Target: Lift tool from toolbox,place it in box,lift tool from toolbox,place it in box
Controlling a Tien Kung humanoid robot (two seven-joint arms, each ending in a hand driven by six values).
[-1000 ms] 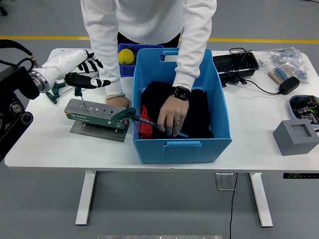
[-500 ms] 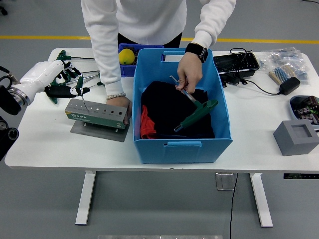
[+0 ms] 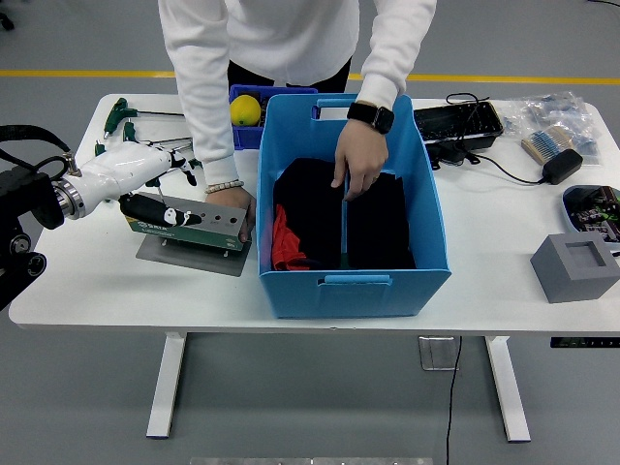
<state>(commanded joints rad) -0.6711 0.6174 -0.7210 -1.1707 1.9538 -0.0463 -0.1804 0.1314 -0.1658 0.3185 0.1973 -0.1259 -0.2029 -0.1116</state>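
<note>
Hands over the blue box (image 3: 426, 242) tell the change: half a second ago the person lifted a green T-handle tool inside it; now that tool is upright and the person's hand (image 3: 360, 160) holds its top end over the black cloth (image 3: 373, 228). My left hand (image 3: 160, 199) has dropped from beside the toolbox (image 3: 189, 225) onto its left end, black fingers (image 3: 165, 215) stretched along its top, gripping nothing I can see. The person's other hand (image 3: 235, 201) steadies the toolbox's right end on the bench (image 3: 107, 281). More green-handled tools (image 3: 121, 111) lie just behind my wrist.
</note>
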